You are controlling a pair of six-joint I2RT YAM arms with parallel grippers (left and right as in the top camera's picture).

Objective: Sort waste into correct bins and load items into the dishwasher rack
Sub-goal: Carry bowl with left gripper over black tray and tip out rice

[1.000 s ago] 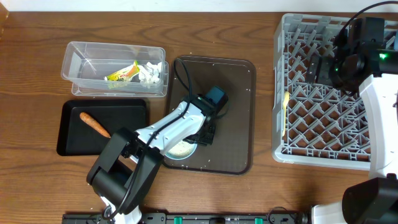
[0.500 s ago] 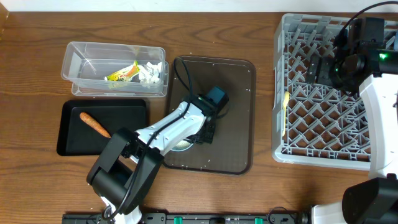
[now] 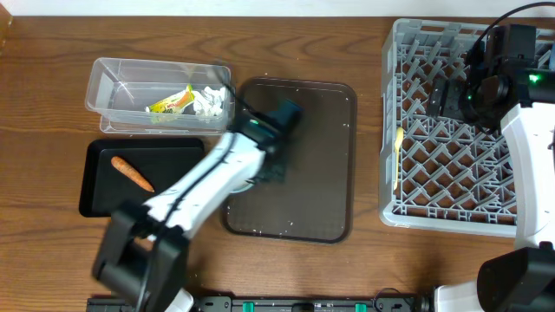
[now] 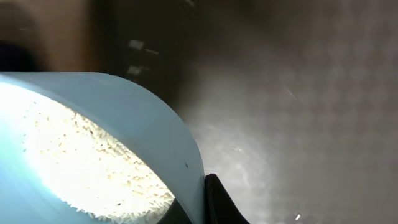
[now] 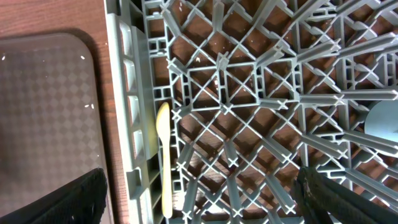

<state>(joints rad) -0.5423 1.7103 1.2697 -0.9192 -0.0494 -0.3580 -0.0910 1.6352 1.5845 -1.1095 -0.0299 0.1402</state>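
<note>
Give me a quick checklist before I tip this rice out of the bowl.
1. Grip: left tool shut on light blue bowl rim, ok.
2. Load: rice inside the bowl, ok.
3. Position: bowl above black tray, not ok; brown serving tray lies beneath.
4. Room: bare floor in black tray beside carrot stick, ok.
5. Other arm: right tool open above rack, ok.

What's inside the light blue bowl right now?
White rice grains lie across the bottom of the light blue bowl; anything under them is hidden.
</note>
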